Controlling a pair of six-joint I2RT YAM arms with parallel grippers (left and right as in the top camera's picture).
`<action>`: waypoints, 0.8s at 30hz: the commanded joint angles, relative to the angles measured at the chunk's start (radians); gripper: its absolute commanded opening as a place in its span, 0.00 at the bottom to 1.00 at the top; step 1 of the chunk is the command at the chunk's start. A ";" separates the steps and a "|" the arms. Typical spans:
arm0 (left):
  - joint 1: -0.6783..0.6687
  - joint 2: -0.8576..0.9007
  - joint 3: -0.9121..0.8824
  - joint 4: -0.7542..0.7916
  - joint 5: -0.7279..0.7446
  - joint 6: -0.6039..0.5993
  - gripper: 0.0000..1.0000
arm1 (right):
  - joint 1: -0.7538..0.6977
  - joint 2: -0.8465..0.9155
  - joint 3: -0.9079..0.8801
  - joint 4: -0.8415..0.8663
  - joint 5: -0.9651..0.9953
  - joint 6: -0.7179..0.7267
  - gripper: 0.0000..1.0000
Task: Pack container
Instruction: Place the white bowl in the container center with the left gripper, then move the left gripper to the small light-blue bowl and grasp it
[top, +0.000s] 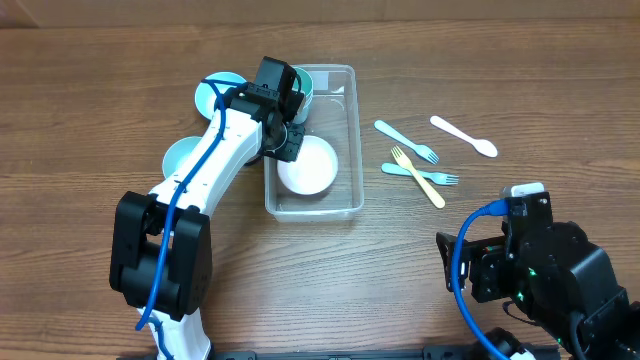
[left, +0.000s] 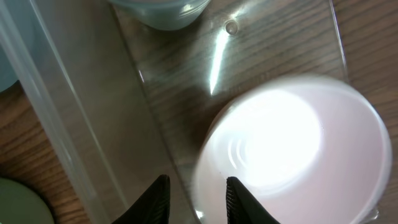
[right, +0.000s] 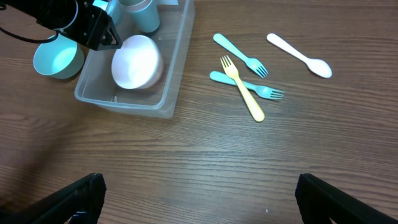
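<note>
Three items in the container, left fingers loose at the white bowl

Overhead: the container (top: 345, 118) sits mid-table, its long side running away from the robot. A white bowl (top: 307, 166) is at its near end and two stacked blue-green cups (top: 302, 86) at the far end. The left gripper (top: 284, 138) hangs inside the container between the two, by the left wall. Two blue bowls (top: 186, 157) sit just outside to the left. Forks (top: 420, 170) and a spoon (top: 463, 136) lie well apart on the right.

Left wrist: the fingers (left: 157, 198) are parted a little and straddle the white bowl's rim. A gap shows on both sides, so they look let go. The container's left wall runs just beside the outer finger, with its floor below.

Right wrist: the right gripper (right: 200, 186) is spread wide and holds nothing. It is well apart from the container, which shows top left.

Handling, my guess: thin clear plastic, light, slick, walls flex. Pinch the rim on a long side or push low on a wall, not at a rounded corner.
</note>
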 joint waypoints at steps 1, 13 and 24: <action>-0.002 -0.010 -0.011 0.009 -0.006 -0.014 0.29 | 0.001 -0.005 0.002 0.006 0.011 0.005 1.00; 0.058 -0.375 0.061 -0.017 -0.187 0.002 0.35 | 0.001 -0.005 0.002 0.006 0.011 0.005 1.00; 0.417 -0.138 0.060 0.124 -0.005 0.130 0.65 | 0.001 -0.005 0.002 0.006 0.011 0.005 1.00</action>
